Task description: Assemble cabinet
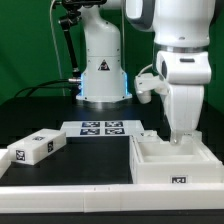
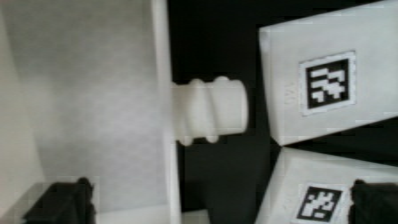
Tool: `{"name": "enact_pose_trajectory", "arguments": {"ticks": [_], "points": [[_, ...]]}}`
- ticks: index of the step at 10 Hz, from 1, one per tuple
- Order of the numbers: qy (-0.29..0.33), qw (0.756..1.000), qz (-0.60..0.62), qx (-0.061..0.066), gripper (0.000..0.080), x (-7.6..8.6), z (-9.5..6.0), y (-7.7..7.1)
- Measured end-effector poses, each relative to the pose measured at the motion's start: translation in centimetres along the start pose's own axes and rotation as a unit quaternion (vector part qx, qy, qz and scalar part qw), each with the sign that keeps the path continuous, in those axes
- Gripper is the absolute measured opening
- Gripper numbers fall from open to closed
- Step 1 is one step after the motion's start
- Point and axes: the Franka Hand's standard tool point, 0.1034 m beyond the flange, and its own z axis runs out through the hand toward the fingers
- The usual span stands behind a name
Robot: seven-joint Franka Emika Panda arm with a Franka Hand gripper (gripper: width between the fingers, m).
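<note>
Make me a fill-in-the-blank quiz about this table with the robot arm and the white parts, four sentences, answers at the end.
1. The marker board carries ___ square tags.
2. The gripper hangs over the big white box, on the exterior view's ___ side.
3. The tabletop is coloured ___.
4. The smaller tagged blocks lie on the exterior view's ___ side.
Missing words: four; right; black; left.

Cabinet point(image 1: 172, 165): near, the exterior view's right.
Blocks point(image 1: 35, 147): near, the exterior view's left.
Marker board point(image 1: 100, 127): between them, farther back.
Robot base point(image 1: 102, 75): behind it.
</note>
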Motion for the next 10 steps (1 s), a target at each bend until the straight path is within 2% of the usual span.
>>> {"name": "enact_pose_trajectory", "arguments": {"ticks": [1,2,7,8,10], "points": [[0.003,1.0,0.014,-0.01,0.0768,0.2,-0.3,-1.2],[0.002,1.0,0.015,-0.009,0.0792,0.1,-0.2,-2.1],[0.004,1.0,0.019,-0.011,0.0796,0.0,0.0,-1.7],[0.02,0.998,0.034,-0.039,0.0796,0.2,-0.3,-2.3],[0.038,0.996,0.055,-0.06,0.0796,0.7,0.3,-4.1]]}}
